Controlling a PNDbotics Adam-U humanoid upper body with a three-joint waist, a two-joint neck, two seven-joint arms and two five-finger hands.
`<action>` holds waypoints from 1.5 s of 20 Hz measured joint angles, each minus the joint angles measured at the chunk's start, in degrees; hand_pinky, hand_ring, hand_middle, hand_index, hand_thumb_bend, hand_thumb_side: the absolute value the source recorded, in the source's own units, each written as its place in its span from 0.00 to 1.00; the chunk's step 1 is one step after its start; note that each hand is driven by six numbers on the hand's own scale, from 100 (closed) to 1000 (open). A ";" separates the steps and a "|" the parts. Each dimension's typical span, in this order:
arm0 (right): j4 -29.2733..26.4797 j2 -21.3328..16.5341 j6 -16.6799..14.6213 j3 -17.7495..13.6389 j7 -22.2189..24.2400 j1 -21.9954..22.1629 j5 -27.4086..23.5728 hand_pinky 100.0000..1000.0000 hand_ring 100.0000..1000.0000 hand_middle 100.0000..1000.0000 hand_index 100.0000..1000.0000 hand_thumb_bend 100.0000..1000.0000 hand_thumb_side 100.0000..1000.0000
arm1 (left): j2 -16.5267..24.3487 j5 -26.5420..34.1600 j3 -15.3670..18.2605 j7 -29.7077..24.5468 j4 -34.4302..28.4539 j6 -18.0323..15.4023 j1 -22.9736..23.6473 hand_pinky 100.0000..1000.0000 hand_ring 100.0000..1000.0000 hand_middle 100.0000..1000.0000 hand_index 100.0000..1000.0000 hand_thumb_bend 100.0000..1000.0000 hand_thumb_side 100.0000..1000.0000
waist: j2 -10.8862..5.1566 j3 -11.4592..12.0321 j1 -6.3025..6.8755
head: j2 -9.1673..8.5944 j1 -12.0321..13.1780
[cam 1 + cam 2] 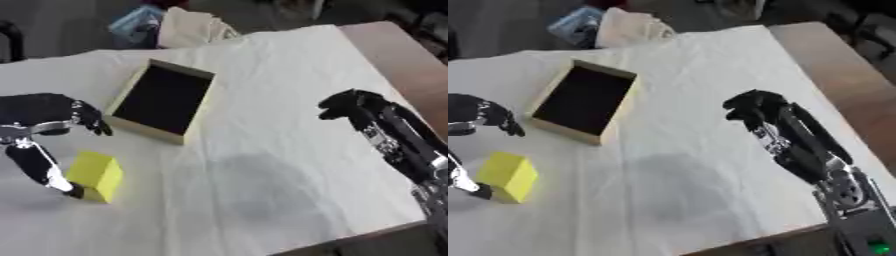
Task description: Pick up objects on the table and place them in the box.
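- A tabletop (289, 90) covered in a wrinkled white cloth fills most of the view, with a bare brown strip along its right edge.
- A shallow rectangular box (163, 101) with pale wooden walls and a dark inside lies on the cloth, toward the far left of centre, set at a slant.
- A yellow block (96, 175) stands on the cloth near the left edge, nearer the robot than the box and apart from it.
- The left hand (44, 120) comes in from the left edge, spread wide around the block's left side. Its thumb reaches down to the block's lower left corner and appears to touch it there, while its fingers (98, 126) curve above, clear of the block and just beside the box's near corner. It has not closed on the block.
- The right hand (754, 111) hangs over bare cloth right of centre, well apart from box and block. Its fingers are curled inward and hold nothing.
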 measured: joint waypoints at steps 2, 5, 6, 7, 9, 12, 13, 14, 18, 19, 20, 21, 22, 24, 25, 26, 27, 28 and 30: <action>0.00 0.00 0.00 0.00 0.00 0.00 -0.01 0.71 0.66 0.69 0.76 0.00 0.92 | 0.00 0.04 -0.24 -0.18 0.15 0.18 0.00 0.76 0.66 0.60 0.80 0.74 0.36 | 0.00 -0.01 0.07 | 0.00 -0.03; 0.00 0.00 0.02 0.01 0.01 0.00 -0.01 0.71 0.66 0.69 0.76 0.00 0.92 | 0.00 0.07 -0.33 -0.26 0.54 0.26 0.00 0.76 0.66 0.59 0.79 0.74 0.36 | 0.00 -0.05 0.16 | 0.00 -0.15; 0.00 0.00 0.03 0.01 0.02 0.00 -0.01 0.71 0.66 0.69 0.76 0.00 0.92 | -0.01 0.07 -0.35 -0.27 0.75 0.27 0.00 0.75 0.65 0.59 0.78 0.73 0.35 | 0.00 -0.06 0.15 | 0.00 -0.17; 0.00 0.00 0.03 0.01 0.02 0.00 -0.01 0.71 0.66 0.69 0.76 0.00 0.92 | -0.01 0.05 -0.37 -0.28 0.83 0.28 0.01 0.75 0.64 0.57 0.77 0.71 0.32 | 0.00 -0.06 0.15 | 0.00 -0.17; 0.00 0.00 0.03 0.01 0.02 0.00 -0.01 0.71 0.66 0.69 0.76 0.00 0.92 | -0.03 -0.08 -0.47 -0.28 1.14 0.28 0.01 0.74 0.63 0.56 0.76 0.69 0.29 | 0.00 -0.10 0.14 | 0.00 -0.19; 0.00 0.04 0.04 0.01 0.02 0.01 -0.01 0.71 0.66 0.69 0.76 0.00 0.93 | -0.05 -0.27 -0.61 -0.27 1.56 0.27 0.03 0.74 0.61 0.55 0.75 0.67 0.26 | 0.00 -0.10 0.13 | 0.00 -0.20; 0.00 0.09 0.04 0.01 0.02 0.01 -0.01 0.71 0.66 0.69 0.76 0.00 0.93 | -0.06 -0.37 -0.62 -0.27 1.71 0.27 0.03 0.73 0.60 0.54 0.74 0.65 0.23 | 0.01 -0.10 0.12 | 0.00 -0.21; 0.00 0.18 0.04 0.01 0.02 0.01 -0.01 0.71 0.66 0.69 0.76 0.00 0.93 | -0.07 -0.44 -0.62 -0.26 1.86 0.26 0.04 0.73 0.60 0.53 0.74 0.65 0.22 | 0.01 -0.10 0.11 | 0.00 -0.21; 0.00 0.40 0.04 0.01 0.02 0.02 -0.01 0.71 0.66 0.69 0.76 0.00 0.93 | -0.30 -0.64 -0.63 -0.19 2.26 0.19 0.13 0.70 0.52 0.45 0.66 0.55 0.10 | 0.02 -0.10 0.01 | 0.00 -0.24; 0.00 0.41 0.04 0.01 0.02 0.02 -0.01 0.71 0.66 0.69 0.76 0.00 0.93 | -0.40 -0.62 -0.63 -0.17 2.31 0.17 0.13 0.70 0.52 0.45 0.66 0.55 0.10 | 0.02 -0.10 -0.02 | 0.00 -0.24; 0.00 0.41 0.04 0.01 0.02 0.02 -0.01 0.71 0.66 0.69 0.76 0.00 0.93 | -0.46 -0.57 -0.63 -0.17 2.35 0.17 0.13 0.70 0.52 0.45 0.66 0.55 0.10 | 0.02 -0.10 -0.03 | 0.00 -0.24; 0.00 0.41 0.04 0.01 0.02 0.02 -0.01 0.71 0.66 0.69 0.76 0.00 0.93 | -0.46 -0.53 -0.63 -0.17 2.39 0.17 0.13 0.70 0.52 0.45 0.66 0.55 0.10 | 0.02 -0.10 -0.04 | 0.00 -0.24; 0.00 0.41 0.04 0.01 0.02 0.02 -0.01 0.71 0.66 0.69 0.76 0.00 0.93 | -0.46 -0.46 -0.63 -0.17 2.45 0.17 0.13 0.70 0.52 0.45 0.66 0.55 0.10 | 0.02 -0.10 -0.04 | 0.00 -0.24; 0.00 0.41 0.04 0.01 0.02 0.02 -0.01 0.71 0.66 0.69 0.76 0.00 0.93 | -0.48 -0.17 -0.61 -0.17 2.50 0.16 0.13 0.64 0.40 0.30 0.52 0.46 0.04 | 0.02 -0.10 -0.04 | 0.00 -0.24; 0.00 0.41 0.04 0.01 0.02 0.02 -0.01 0.71 0.66 0.69 0.76 0.00 0.93 | -0.52 0.11 -0.57 -0.12 2.38 0.12 0.13 0.64 0.40 0.28 0.50 0.45 0.03 | 0.02 -0.10 -0.04 | 0.00 -0.25; 0.00 0.41 0.04 0.01 0.02 0.02 -0.01 0.71 0.66 0.69 0.76 0.00 0.93 | -0.52 0.56 -0.44 -0.06 2.16 0.06 0.13 0.64 0.39 0.28 0.50 0.44 0.03 | 0.02 -0.09 -0.04 | 0.00 -0.26; 0.00 0.41 0.04 0.01 0.02 0.03 -0.01 0.71 0.66 0.69 0.76 0.00 0.93 | -0.52 1.14 -0.18 -0.05 1.91 0.05 0.13 0.64 0.39 0.27 0.49 0.44 0.02 | 0.02 -0.09 -0.05 | 0.00 -0.27; 0.00 0.41 0.04 0.01 0.02 0.03 -0.01 0.71 0.66 0.69 0.76 0.00 0.93 | -0.52 1.83 0.17 -0.06 1.57 0.05 0.10 0.64 0.39 0.27 0.49 0.43 0.02 | 0.02 -0.08 -0.04 | 0.00 -0.28; 0.00 0.41 0.05 0.02 0.02 0.03 -0.01 0.71 0.66 0.69 0.76 0.00 0.93 | -0.52 3.22 1.09 -0.23 0.87 0.23 -0.29 0.64 0.39 0.27 0.49 0.43 0.01 | 0.01 -0.06 -0.02 | 0.00 -0.30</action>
